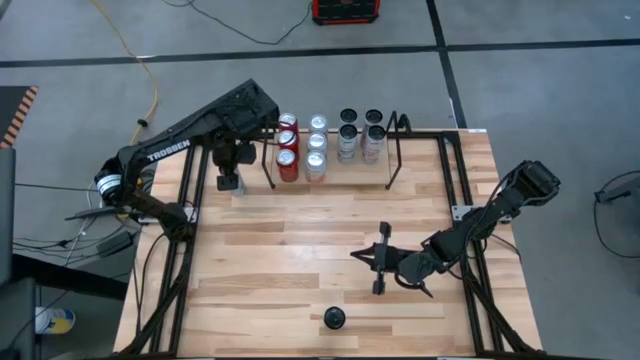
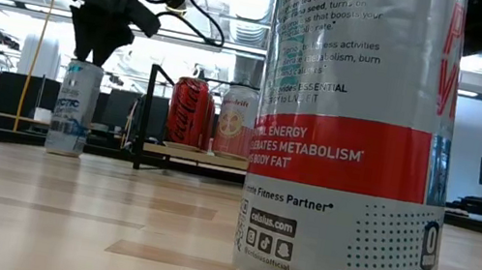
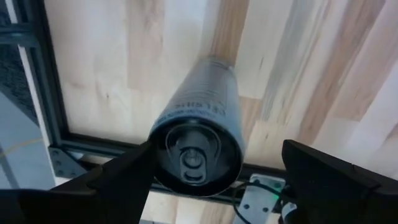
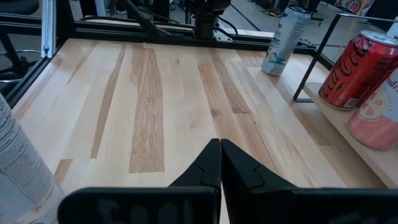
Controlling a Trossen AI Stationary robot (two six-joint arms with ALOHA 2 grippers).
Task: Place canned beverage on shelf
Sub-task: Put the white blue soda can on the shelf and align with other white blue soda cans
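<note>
Just left of the shelf [image 1: 330, 150], the left hand [image 1: 231, 180] hangs over a slim white can [image 1: 232, 186].
High view: right hand [image 1: 381, 256] hovers well in front of the shelf above the desk [image 1: 300, 250]. Low view: that can [image 2: 75, 107] stands upright on the desk beside the shelf. Left wrist view: fingers [image 3: 118, 180] spread wide around the can [image 3: 199, 127], apparently not gripping. Right wrist view: fingers [image 4: 202, 168] pressed together, empty.

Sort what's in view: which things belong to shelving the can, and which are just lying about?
Job:
- tall can under the open left gripper
- shelf, holding cans

Lying about:
- shut right gripper, idle mid-table
- can at the near edge
- red box on the floor
</note>
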